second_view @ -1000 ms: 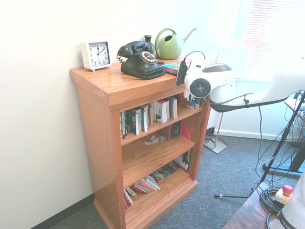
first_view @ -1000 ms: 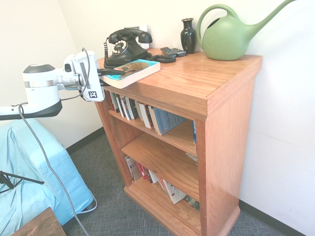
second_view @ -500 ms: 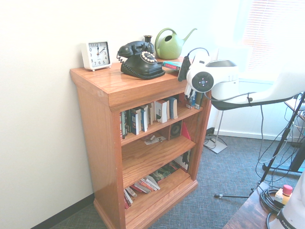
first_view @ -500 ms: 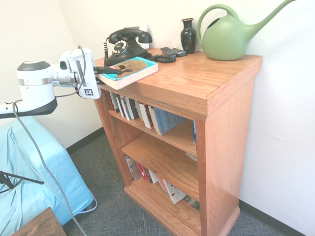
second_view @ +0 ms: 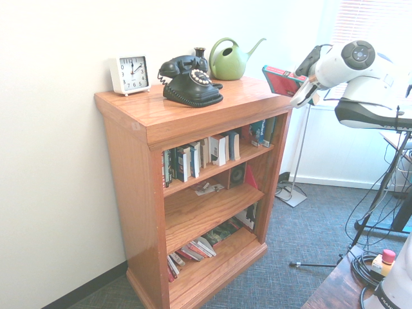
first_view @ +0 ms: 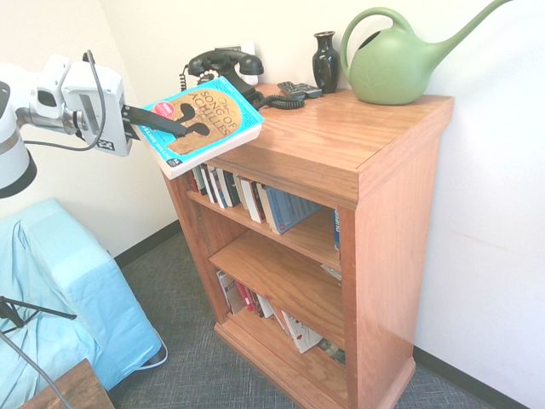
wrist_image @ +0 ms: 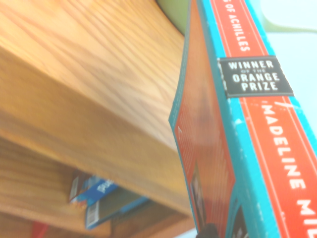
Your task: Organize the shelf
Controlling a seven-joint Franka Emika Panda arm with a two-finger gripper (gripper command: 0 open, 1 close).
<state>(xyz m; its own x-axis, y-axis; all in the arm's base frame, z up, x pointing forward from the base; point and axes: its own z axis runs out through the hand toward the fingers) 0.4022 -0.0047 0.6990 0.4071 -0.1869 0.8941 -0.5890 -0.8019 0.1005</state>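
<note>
Gripper [first_view: 157, 122]: fingers clamped on a teal paperback [first_view: 204, 123], held tilted in the air just off the shelf's front corner.
Shelf [first_view: 341, 145]: against the wall; top carries a black telephone [first_view: 223, 68] and green watering can [first_view: 396, 60].

two side cameras share shelf [first_view: 341, 162]; wrist close.
</note>
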